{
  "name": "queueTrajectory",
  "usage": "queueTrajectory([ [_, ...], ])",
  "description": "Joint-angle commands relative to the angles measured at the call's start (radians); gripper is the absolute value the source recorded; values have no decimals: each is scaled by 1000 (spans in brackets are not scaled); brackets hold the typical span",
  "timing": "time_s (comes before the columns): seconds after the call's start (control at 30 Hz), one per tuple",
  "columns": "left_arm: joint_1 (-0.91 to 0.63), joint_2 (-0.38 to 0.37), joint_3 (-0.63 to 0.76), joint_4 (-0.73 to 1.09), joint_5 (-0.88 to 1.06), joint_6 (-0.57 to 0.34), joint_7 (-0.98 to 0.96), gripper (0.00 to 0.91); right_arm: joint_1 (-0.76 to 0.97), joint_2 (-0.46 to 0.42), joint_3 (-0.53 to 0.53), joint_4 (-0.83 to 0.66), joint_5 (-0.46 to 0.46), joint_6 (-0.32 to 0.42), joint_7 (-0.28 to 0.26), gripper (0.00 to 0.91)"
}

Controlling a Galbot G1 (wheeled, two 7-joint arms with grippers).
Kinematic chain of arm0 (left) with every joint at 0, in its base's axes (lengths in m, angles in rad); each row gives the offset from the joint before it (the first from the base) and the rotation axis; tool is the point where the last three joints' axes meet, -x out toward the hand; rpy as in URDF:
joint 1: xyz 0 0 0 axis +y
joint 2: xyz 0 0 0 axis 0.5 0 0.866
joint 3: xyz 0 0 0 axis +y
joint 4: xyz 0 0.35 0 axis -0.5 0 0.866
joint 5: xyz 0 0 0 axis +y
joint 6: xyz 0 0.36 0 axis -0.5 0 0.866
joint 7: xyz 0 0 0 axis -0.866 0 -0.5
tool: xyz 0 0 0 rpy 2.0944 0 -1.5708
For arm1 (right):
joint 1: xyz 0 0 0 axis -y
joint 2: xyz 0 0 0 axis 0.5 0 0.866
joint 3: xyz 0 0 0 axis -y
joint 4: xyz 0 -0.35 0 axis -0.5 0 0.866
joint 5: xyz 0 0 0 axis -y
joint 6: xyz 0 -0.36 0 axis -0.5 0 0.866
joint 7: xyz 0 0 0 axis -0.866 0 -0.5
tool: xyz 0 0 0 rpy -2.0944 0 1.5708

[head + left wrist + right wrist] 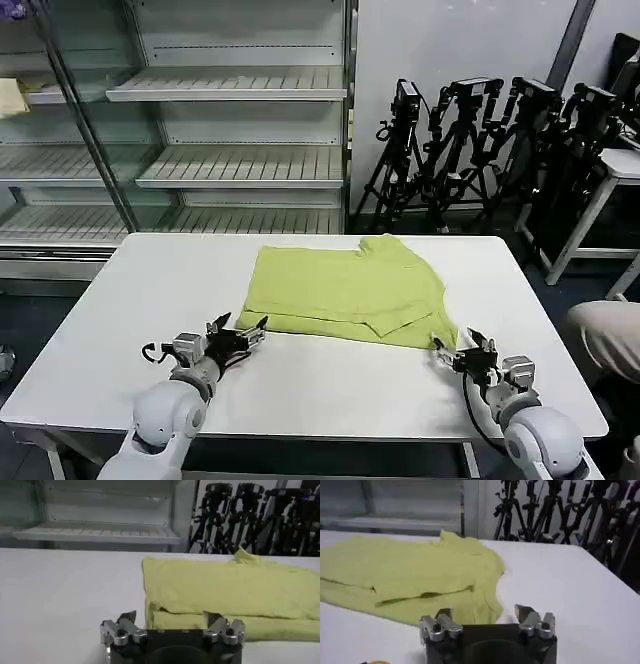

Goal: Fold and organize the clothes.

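My left gripper (243, 331) rests low over the white table (110, 320), toward the near edge on its left half, its jaws spread wide and holding nothing; from my left wrist I see them (170, 622) pointed at the near left corner of the lime T-shirt (235, 592), just short of the cloth. The T-shirt (350, 290) lies partly folded in the middle of the table, its near hem doubled into a band along the front and one sleeve bunched up toward the far edge. My right gripper (455, 352) sits by the shirt's near right corner, close to the table's near edge, jaws also wide and empty; from my right wrist (485, 617) the cloth (415, 575) seems to lie just ahead of the fingertips, though I cannot be sure whether they touch it.
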Motion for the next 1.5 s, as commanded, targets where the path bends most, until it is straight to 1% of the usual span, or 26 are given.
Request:
queueTrajectory([
  [0.03,14,5,6,-4,5,0,-19,20,-25,-7,13,13,6,-17,-1,0],
  [0.3,12,3,15,4,9,0,-16,20,-17,-4,9,2,9,-16,0,0],
  [0.47,6,-3,18,12,14,0,-15,20,-7,-2,7,-1,30,-27,2,0],
  [0.57,6,-4,17,11,15,0,-15,20,-8,-6,8,3,49,-37,-8,0],
  [0.63,21,-2,14,-4,19,0,-13,20,-32,-16,15,24,66,-45,-28,0],
  [0.67,27,-1,13,-11,21,0,-13,20,-44,-19,17,30,65,-45,-29,0],
  [0.8,95,11,0,-75,35,0,-9,20,-139,-26,51,104,63,-39,-30,0],
  [0.9,198,27,-20,-144,35,-1,-11,20,-219,-21,79,168,49,-27,-35,0],
  [1.03,311,43,-66,-246,30,-2,-12,20,-298,-5,97,225,-13,2,-43,0],
  [1.13,389,47,-103,-293,29,-2,-10,20,-337,-2,110,265,-36,15,-44,0],
  [1.37,507,54,-177,-398,27,-3,-5,20,-441,0,139,341,-50,26,-48,0],
  [1.5,532,59,-200,-407,26,-7,-5,20,-508,-3,172,373,-58,36,-50,0],
])
